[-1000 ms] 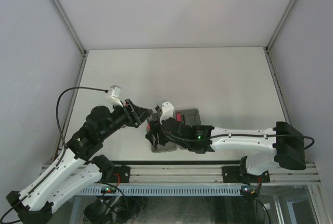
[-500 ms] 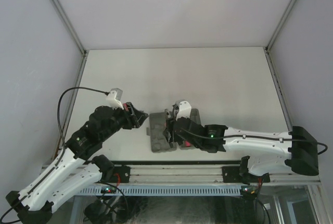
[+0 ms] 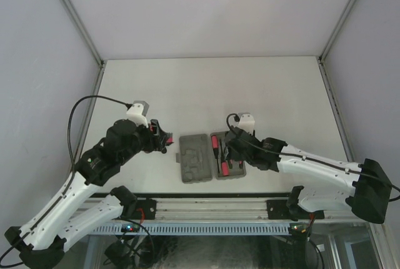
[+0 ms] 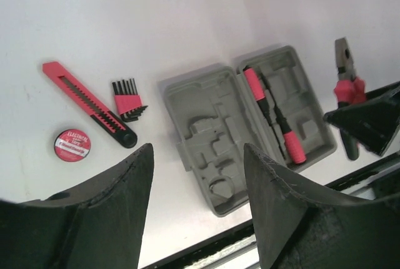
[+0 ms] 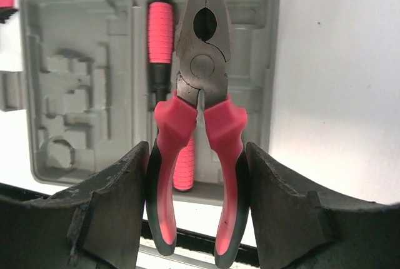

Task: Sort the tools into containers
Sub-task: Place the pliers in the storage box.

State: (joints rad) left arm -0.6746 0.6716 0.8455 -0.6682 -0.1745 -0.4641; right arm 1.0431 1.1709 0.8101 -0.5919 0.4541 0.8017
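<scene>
The grey tool case (image 3: 195, 158) lies open near the front edge, and its left half is bare. In the right wrist view, two red-and-black screwdrivers (image 5: 161, 37) lie in the right half of the case (image 5: 75, 75). My right gripper (image 5: 197, 156) is shut on the handles of the red-handled pliers (image 5: 201, 75) and holds them nose forward above that right half. It also shows in the top view (image 3: 234, 155). My left gripper (image 4: 197, 156) is open and empty, left of the case. It looks down on the case (image 4: 206, 125), a comb-like key set (image 4: 128, 100) and a round red disc (image 4: 72, 144).
A red utility knife (image 4: 87, 103) lies left of the key set. The table's front rail (image 3: 206, 209) runs just below the case. Grey side walls (image 3: 37, 62) bound the table on both sides and at the back.
My right gripper has moved right with the pliers, from over the case's left half to over its right half. My left arm has moved slightly to the left.
</scene>
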